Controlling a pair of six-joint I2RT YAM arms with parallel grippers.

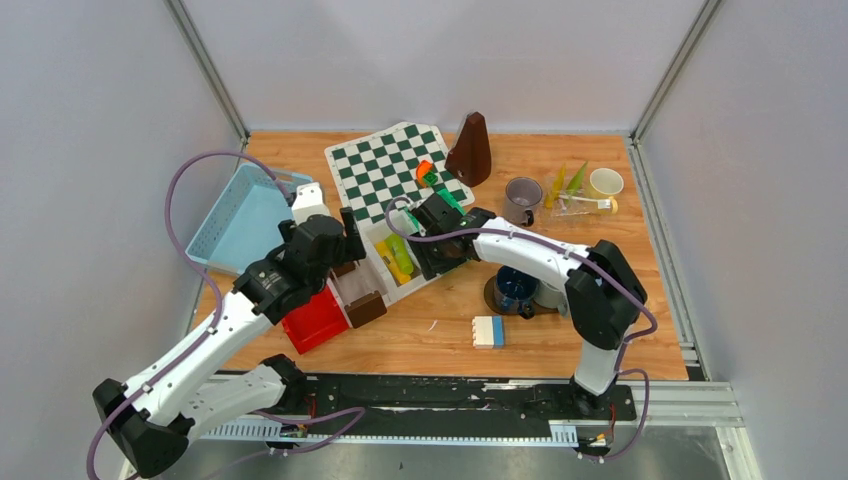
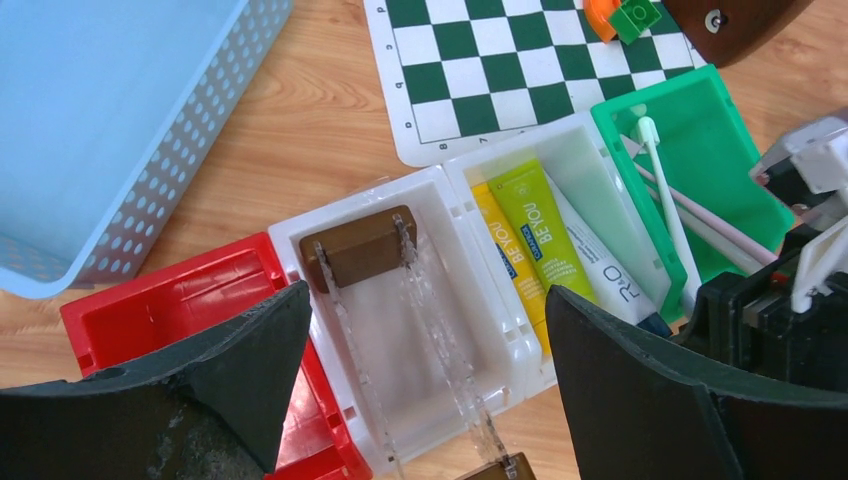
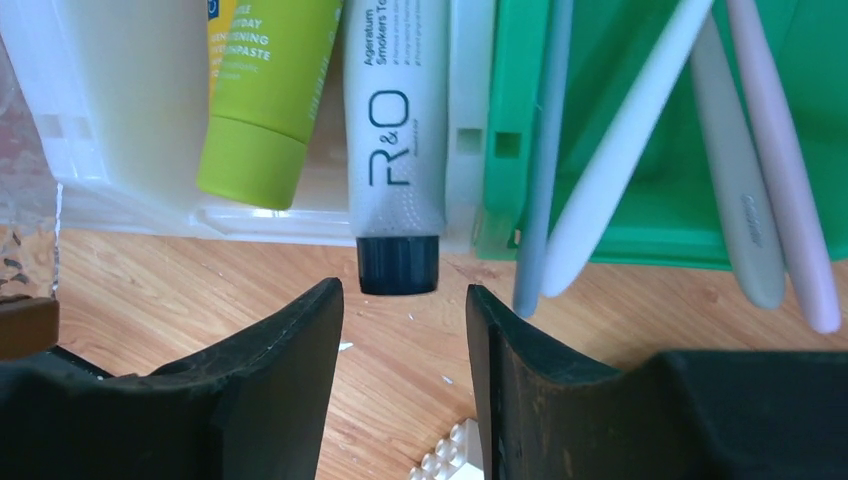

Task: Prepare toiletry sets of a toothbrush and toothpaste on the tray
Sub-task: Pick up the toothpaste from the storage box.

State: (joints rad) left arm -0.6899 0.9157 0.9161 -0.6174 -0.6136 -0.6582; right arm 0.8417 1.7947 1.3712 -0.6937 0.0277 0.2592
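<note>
My right gripper (image 3: 405, 330) is open and empty, its jaws on either side of the dark cap of a white R&O tube (image 3: 395, 130) that lies in a white bin (image 3: 120, 150). A green tube (image 3: 270, 100) lies beside it. Several slim toothbrushes (image 3: 620, 170) lie in the green bin (image 3: 610, 230). My left gripper (image 2: 420, 390) is open and empty above the neighbouring white bin (image 2: 400, 330). Yellow (image 2: 505, 255) and green (image 2: 540, 230) tubes show there too. A grey mug (image 1: 522, 198), a pale yellow mug (image 1: 605, 182) and a dark blue mug (image 1: 515, 288) stand at the right.
A light blue basket (image 1: 235, 215) stands at the left, and a chessboard (image 1: 395, 165) with a brown wedge-shaped object (image 1: 470, 150) at the back. A red bin (image 1: 315, 320) is next to the white bins. A white and blue brick (image 1: 488, 331) lies near the front.
</note>
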